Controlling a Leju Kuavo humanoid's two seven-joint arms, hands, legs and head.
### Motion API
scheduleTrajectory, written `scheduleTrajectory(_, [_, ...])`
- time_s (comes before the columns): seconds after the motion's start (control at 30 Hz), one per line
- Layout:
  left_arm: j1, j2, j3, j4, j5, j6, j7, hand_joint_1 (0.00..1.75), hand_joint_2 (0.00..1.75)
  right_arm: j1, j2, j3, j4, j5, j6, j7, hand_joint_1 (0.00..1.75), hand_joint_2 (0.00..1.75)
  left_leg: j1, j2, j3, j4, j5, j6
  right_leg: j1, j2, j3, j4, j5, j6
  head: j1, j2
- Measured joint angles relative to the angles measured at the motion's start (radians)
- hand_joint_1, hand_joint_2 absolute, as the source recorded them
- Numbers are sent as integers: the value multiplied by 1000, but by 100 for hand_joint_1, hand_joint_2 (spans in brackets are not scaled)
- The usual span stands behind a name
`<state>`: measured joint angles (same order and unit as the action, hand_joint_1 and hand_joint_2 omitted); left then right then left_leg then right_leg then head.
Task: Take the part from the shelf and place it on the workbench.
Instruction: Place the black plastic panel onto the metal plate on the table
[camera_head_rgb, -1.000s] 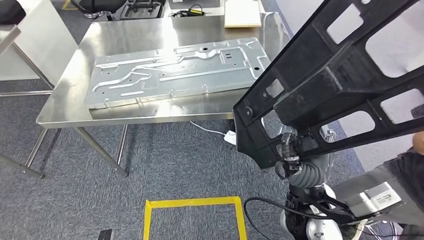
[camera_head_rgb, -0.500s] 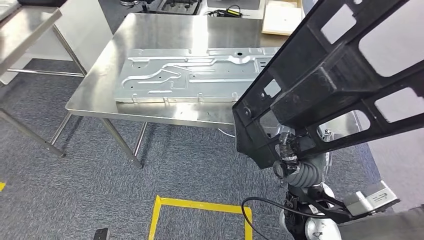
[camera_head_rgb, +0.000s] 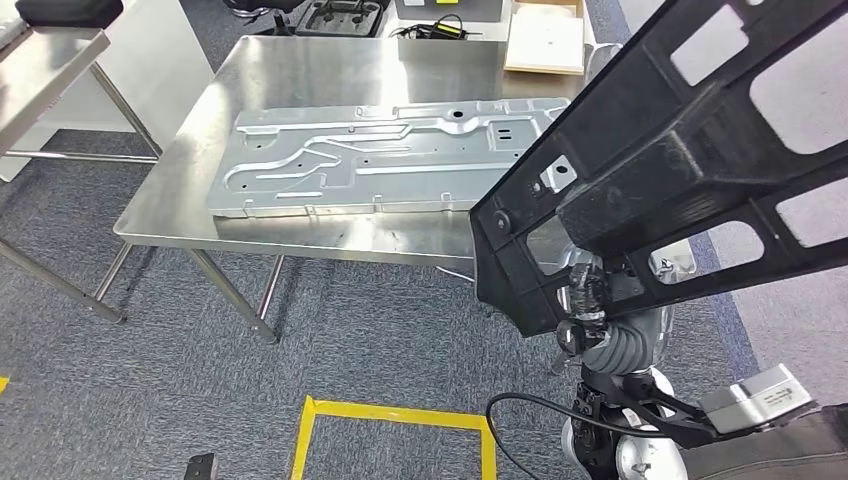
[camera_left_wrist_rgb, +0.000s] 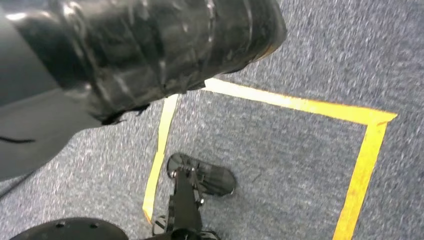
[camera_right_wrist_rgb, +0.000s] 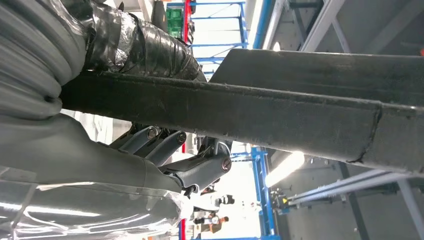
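Note:
The part is a large black openwork frame (camera_head_rgb: 680, 150), held up in front of me at the right of the head view. My right hand (camera_head_rgb: 588, 300) grips its lower bar from below; the right wrist view shows the fingers (camera_right_wrist_rgb: 170, 147) curled under the dark bar (camera_right_wrist_rgb: 260, 117). The steel workbench (camera_head_rgb: 330, 70) stands ahead and to the left across the carpet. A flat pressed metal panel (camera_head_rgb: 390, 160) lies on its near half. My left hand (camera_left_wrist_rgb: 150, 45), wrapped in black tape, hangs over the carpet with nothing visible in it; how its fingers lie is unclear.
A yellow tape square (camera_head_rgb: 395, 420) marks the carpet in front of me. A pale wooden board (camera_head_rgb: 545, 40) lies on the bench's far right corner. Another steel table (camera_head_rgb: 50, 60) stands at the far left. Black cases and cables sit behind the bench.
The whole picture has shifted, so the camera has moved; the workbench now sits more centred in view. My right hand holds the black frame just as before.

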<state>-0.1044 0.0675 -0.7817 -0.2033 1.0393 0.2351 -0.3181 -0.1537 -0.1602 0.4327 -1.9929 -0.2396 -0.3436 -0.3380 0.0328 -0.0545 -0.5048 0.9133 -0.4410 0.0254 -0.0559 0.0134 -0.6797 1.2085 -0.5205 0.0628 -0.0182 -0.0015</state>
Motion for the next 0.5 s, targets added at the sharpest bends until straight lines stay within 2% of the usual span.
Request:
scheduleTrajectory(0.03, [1,0,0,0,0,0,0,0,0,0,0,0,0,0,1,0,175,175,9,-1,-1,16,-13,-14,-12,0,22,-54,33,15,0,0])
scheduleTrajectory(0.07, [1,4,0,1,0,-1,0,0,0,0,0,0,1,0,1,-1,175,175,15,-4,-8,36,-28,-30,-19,6,43,-96,52,29,2,0])
scheduleTrajectory(0.1, [1,7,0,1,0,-1,0,0,0,1,0,0,2,0,2,-2,175,175,20,-6,-18,63,-47,-45,-24,12,57,-126,59,29,4,0])
scheduleTrajectory(0.13, [0,10,0,2,0,-1,0,0,0,3,0,0,2,0,3,-3,175,175,21,-7,-29,85,-61,-56,-23,18,61,-133,53,19,3,0])
scheduleTrajectory(0.17, [0,12,0,2,0,-2,-1,0,0,5,1,0,3,-1,3,-4,175,175,22,-8,-39,98,-69,-64,-18,22,56,-119,39,2,1,0])
scheduleTrajectory(0.2, [0,11,0,2,0,-3,-1,0,0,5,1,0,2,-1,3,-4,175,175,24,-9,-43,106,-74,-67,-14,21,54,-114,34,-20,-2,0])
scheduleTrajectory(0.23, [0,9,0,2,0,-4,-1,0,0,5,1,0,2,-2,3,-4,175,175,28,-7,-42,107,-74,-68,-9,19,54,-109,29,-32,-6,0])
scheduleTrajectory(0.3, [-1,7,0,2,0,-7,-1,0,0,3,2,0,1,-1,4,-5,175,175,30,18,-59,150,-89,-63,2,15,64,-109,21,-49,-12,0])
scheduleTrajectory(0.33, [-3,6,0,2,0,-8,-1,0,0,3,2,0,1,-1,5,-6,175,175,27,33,-87,204,-107,-56,9,11,72,-111,17,-56,-15,0])
scheduleTrajectory(0.4, [-4,5,0,2,0,-8,-1,0,0,3,2,0,0,-1,7,-7,175,175,11,48,-179,352,-150,-35,24,3,87,-116,8,-66,-17,0])
scheduleTrajectory(0.43, [-4,5,0,2,0,-8,-2,0,0,4,2,0,0,-1,9,-7,175,175,0,49,-224,411,-159,-24,31,-1,94,-117,2,-71,-17,0])
scheduleTrajectory(0.47, [-3,5,0,2,0,-8,-2,0,0,4,2,0,0,0,12,-7,175,175,-13,49,-253,436,-147,-12,38,-3,103,-118,-6,-75,-17,0])
scheduleTrajectory(0.5, [-2,5,0,2,1,-7,-2,0,0,4,2,0,0,0,13,-7,175,175,-27,49,-262,421,-115,1,42,-4,114,-119,-14,-79,-17,0])
